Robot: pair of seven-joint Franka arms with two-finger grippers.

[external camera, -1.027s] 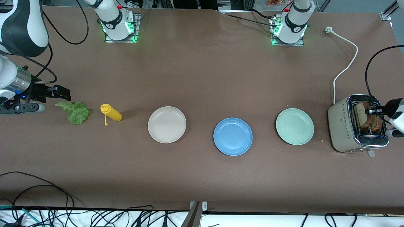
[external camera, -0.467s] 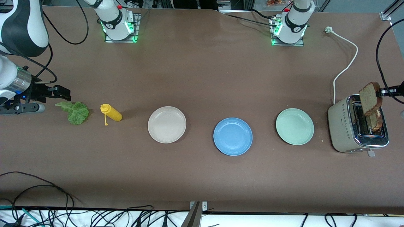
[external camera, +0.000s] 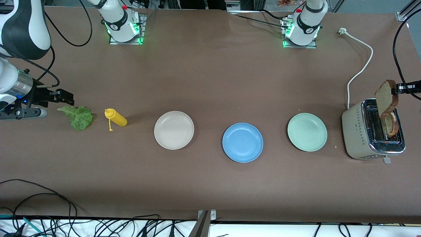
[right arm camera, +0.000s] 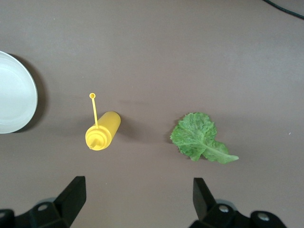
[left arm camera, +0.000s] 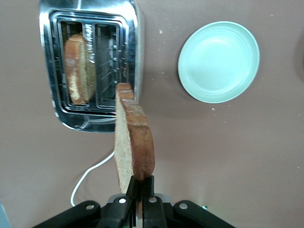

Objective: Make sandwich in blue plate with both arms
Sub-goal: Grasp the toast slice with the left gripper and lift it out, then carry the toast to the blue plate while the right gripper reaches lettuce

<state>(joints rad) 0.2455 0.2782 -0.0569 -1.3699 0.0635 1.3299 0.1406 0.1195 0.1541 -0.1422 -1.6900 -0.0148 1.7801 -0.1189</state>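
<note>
My left gripper (external camera: 399,88) is shut on the top edge of a brown bread slice (external camera: 385,98) and holds it upright over the toaster (external camera: 358,131); the wrist view shows the grip (left arm camera: 141,183) on the slice (left arm camera: 134,142). A second slice (external camera: 392,125) stands in one toaster slot (left arm camera: 78,69). The blue plate (external camera: 242,142) lies bare at mid-table. The lettuce leaf (external camera: 79,117) lies at the right arm's end. My right gripper (external camera: 65,96) is open and empty over the table beside the lettuce (right arm camera: 199,137), its jaws wide apart (right arm camera: 137,187).
A yellow squeeze bottle (external camera: 115,118) lies between the lettuce and a beige-white plate (external camera: 174,130). A mint-green plate (external camera: 307,132) sits between the blue plate and the toaster. The toaster's white cord (external camera: 361,65) runs toward the left arm's base.
My left gripper has lifted one bread slice up out of the toaster slot to above the toaster. The right arm has not moved.
</note>
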